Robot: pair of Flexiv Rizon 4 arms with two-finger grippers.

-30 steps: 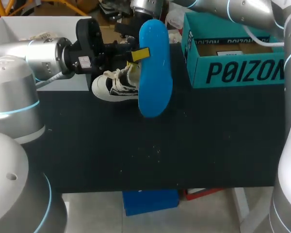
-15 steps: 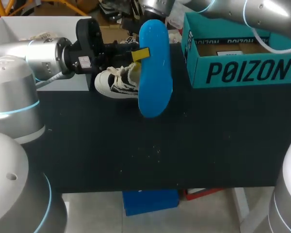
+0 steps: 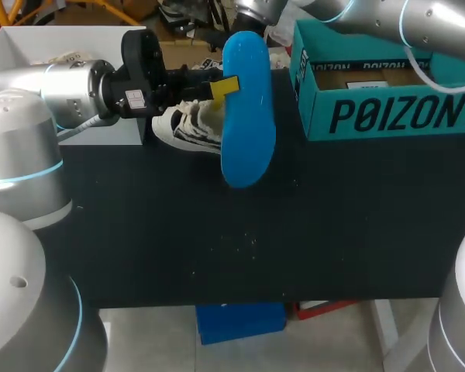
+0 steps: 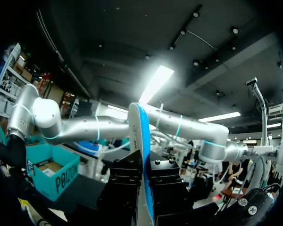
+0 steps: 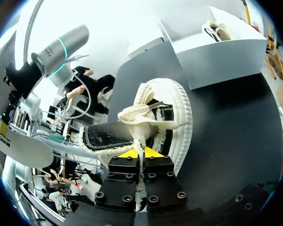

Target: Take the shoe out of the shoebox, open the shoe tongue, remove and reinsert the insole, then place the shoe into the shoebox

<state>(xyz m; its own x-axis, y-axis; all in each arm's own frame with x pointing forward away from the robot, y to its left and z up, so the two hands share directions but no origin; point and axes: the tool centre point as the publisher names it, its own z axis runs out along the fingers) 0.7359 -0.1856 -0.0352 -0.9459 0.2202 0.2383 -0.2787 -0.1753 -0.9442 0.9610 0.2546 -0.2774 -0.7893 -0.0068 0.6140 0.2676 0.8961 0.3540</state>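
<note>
Left tool [image 3: 221, 87] is clenched on the blue insole [image 3: 248, 116], gripping one long edge. The insole stands on end above the desk [image 3: 256, 248], just beside the shoebox [image 3: 387, 116].

Right tool [image 5: 140, 151] is clenched on the shoe [image 3: 187, 128], pinching tongue fabric and laces at the mouth. The shoe is beyond the insole from the shoebox, clear of a white box [image 3: 62, 46]. Whether its sole bears on the desk cannot be told.

Assessment: the insole is out and reinsertion is the step in hand. Recommended practice:
- Hold the tongue drawn well back so the mouth stays wide.
- Tip the insole's toe end down into the opening and slide it along the footbed.
- Let go only once the heel end seats flat.

Loose laces across the mouth are the likely snag.

Markings: the shoebox has large dark lettering on its near long wall and smaller print inside. A small white sticker [image 3: 136, 98] sits on the left wrist. None is transcribed here.
</note>
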